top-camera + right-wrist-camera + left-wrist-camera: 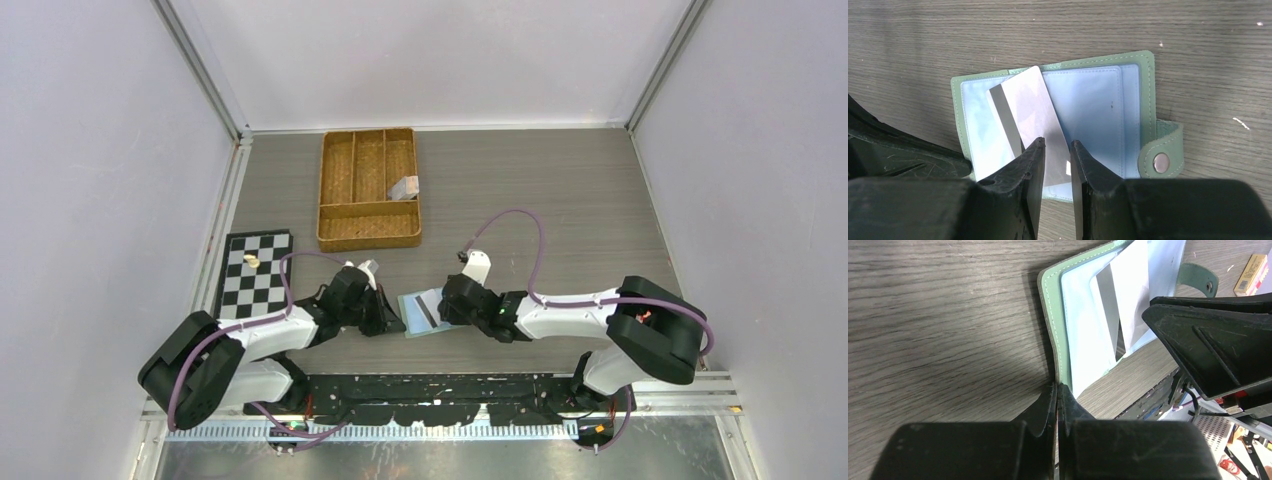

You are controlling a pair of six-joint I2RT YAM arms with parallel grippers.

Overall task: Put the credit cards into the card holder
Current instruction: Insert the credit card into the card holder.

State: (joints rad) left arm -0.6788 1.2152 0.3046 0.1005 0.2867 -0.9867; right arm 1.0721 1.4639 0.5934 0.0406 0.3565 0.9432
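The sage-green card holder [1148, 90] lies open on the table between my grippers, its light blue pockets up and its snap tab [1161, 162] at the right. It also shows in the top view [412, 322] and the left wrist view [1050, 315]. A silvery-grey credit card [1033, 107] with a dark stripe lies tilted on the pockets. My right gripper [1056, 143] is narrowly open just above the card's near end. My left gripper [1057, 386] is shut on the holder's near left edge.
A woven brown divided tray [368, 232] stands at the back and holds a small whitish-grey thing. A checkered board [256, 275] with a small gold piece [252, 261] lies at the left. A yellow box [1249, 274] shows in the left wrist view.
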